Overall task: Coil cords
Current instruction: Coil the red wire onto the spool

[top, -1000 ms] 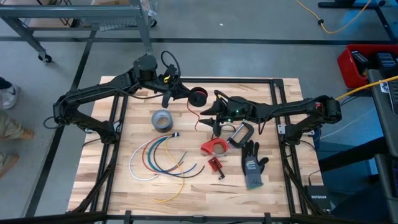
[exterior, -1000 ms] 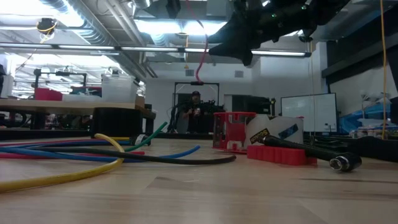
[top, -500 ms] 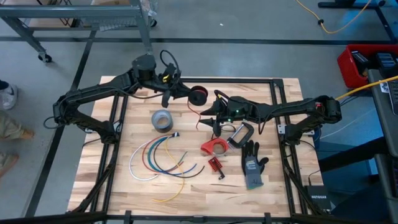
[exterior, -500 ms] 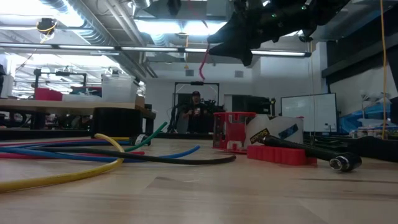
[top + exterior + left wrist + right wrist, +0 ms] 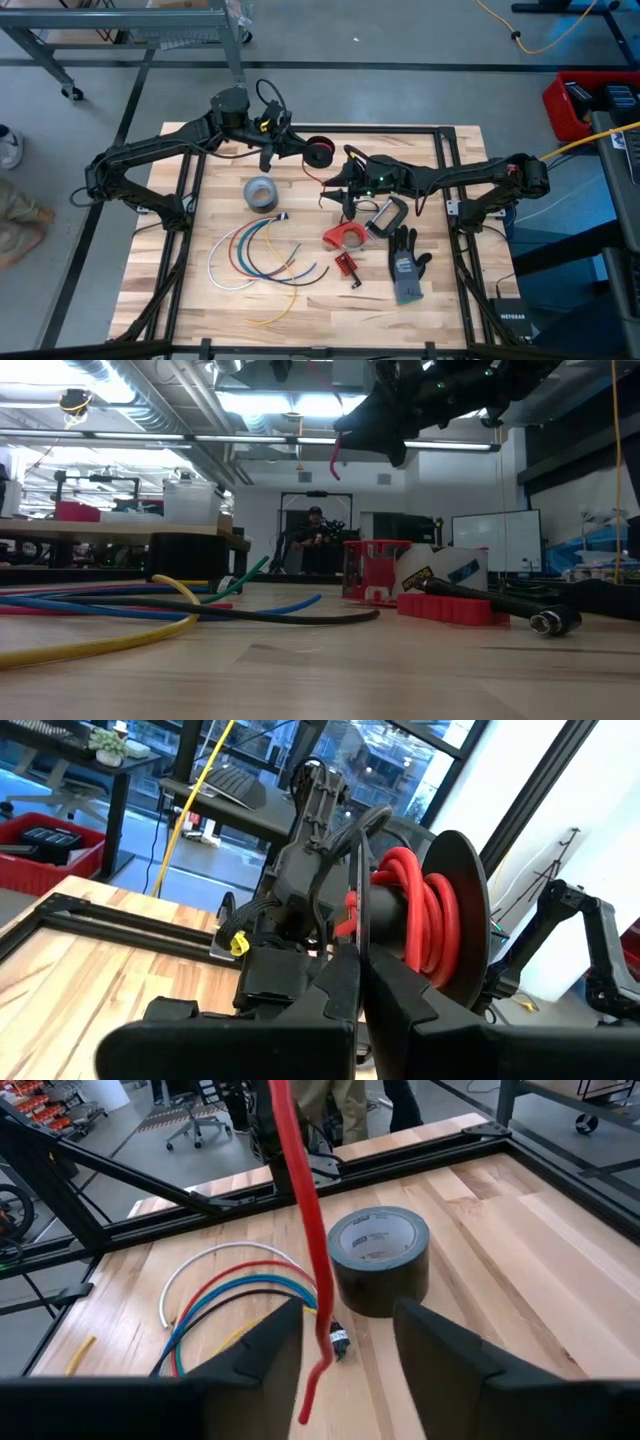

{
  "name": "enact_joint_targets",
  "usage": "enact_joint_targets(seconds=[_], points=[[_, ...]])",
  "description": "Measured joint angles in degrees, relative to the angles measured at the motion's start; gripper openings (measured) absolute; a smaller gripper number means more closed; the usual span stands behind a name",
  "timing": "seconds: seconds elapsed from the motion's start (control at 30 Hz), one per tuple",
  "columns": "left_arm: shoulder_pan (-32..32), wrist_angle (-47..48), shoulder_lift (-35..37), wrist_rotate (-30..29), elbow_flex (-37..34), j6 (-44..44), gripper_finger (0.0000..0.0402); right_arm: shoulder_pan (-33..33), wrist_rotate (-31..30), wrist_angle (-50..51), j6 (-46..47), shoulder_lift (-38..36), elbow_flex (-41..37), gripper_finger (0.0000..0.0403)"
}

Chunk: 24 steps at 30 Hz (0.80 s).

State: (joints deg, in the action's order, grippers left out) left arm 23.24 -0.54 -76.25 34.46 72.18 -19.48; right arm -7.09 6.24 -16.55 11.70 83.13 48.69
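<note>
Between the spread fingers of the right hand [image 5: 345, 1355] hangs the loose red cord [image 5: 305, 1220], fingers apart and nothing gripped yet. Just beyond it, the left hand [image 5: 272, 152] is clamped together on the spool [image 5: 435, 950] carrying red turns. My worry: the dangling end swings, the fingers meet on air, or a tug loosens the turns. Past the right hand sits the tape roll [image 5: 378, 1258], close to the path; the other cords [image 5: 255, 255] lie fanned on the worktop [image 5: 330, 310]
</note>
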Motion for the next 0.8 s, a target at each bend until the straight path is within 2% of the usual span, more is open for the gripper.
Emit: enact_joint_targets(seconds=[0.1, 0.27, 0.33, 0.5, 0.63, 0.8], points=[[0.0, 0.0, 0.0, 0.0, 0.0, 0.0, 0.0000, 0.0, 0.0, 0.1, 0.0, 0.0, 0.0, 0.0123], [0.0, 0.0, 0.0, 0.0, 0.0, -0.2, 0.0000, 0.0, 0.0, 0.2, 0.0, 0.0, 0.0, 0.0034], [0.0, 0.1, 0.0, 0.0, 0.0, -0.2, 0.0000, 0.0, 0.0, 0.4, -0.3, 0.0, 0.0, 0.0012], [0.3, 1.4, 0.2, 0.0, 0.0, -0.1, 0.0000, -0.1, 2.1, 1.4, -0.4, 0.0, 0.0, 0.0024], [0.9, 5.0, 0.9, -0.1, 0.0, 0.6, 0.0000, -0.1, 3.0, 5.0, -0.4, -0.4, 0.0, 0.0007], [0.8, 10.0, 1.8, -0.9, 0.0, 2.2, 0.0000, -0.1, 2.9, 9.2, -0.4, -1.6, 0.0, 0.0009]])
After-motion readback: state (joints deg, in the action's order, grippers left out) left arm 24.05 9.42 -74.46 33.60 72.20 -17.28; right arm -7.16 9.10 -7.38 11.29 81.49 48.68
